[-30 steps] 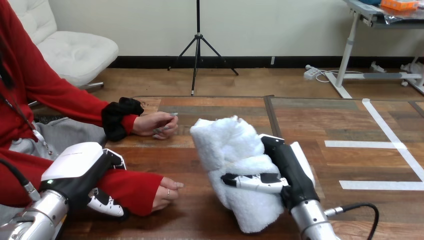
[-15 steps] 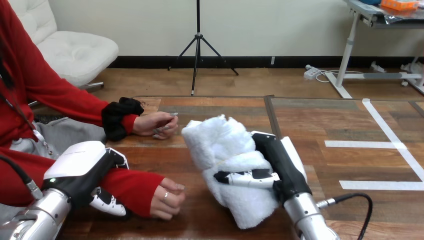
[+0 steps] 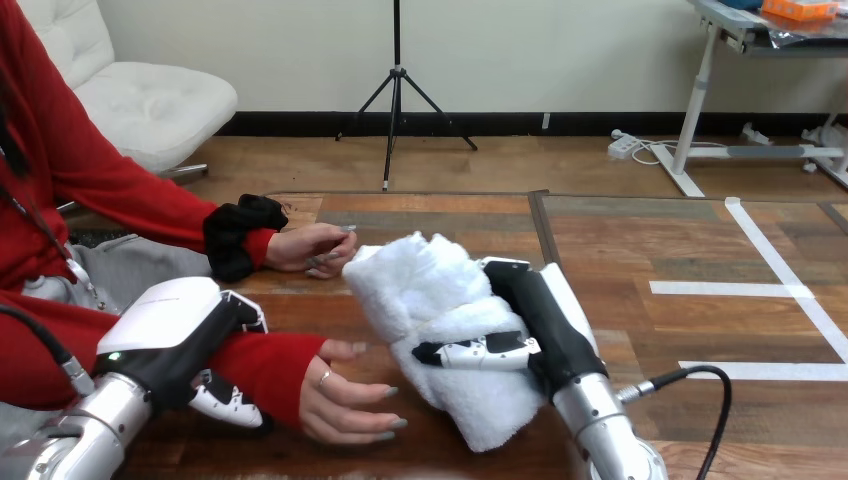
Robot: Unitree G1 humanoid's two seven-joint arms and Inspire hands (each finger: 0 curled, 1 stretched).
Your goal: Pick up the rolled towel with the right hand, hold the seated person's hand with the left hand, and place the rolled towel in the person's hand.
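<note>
Wooden table (image 3: 620, 240); fingers (image 3: 470, 352) of right hand (image 3: 548, 322) around rolled towel (image 3: 420, 285), fingers (image 3: 228, 405) of left hand (image 3: 170, 325) around person's wrist (image 3: 268, 365)

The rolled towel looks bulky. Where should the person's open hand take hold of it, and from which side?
Around its thick middle, from the view's left. The rolled towel is a soft, fat, slanted bundle, and the right hand has its fingers curled round it from the right. Its left flank is bare and faces the person's hand, so wrapping it there is likely easy.
</note>
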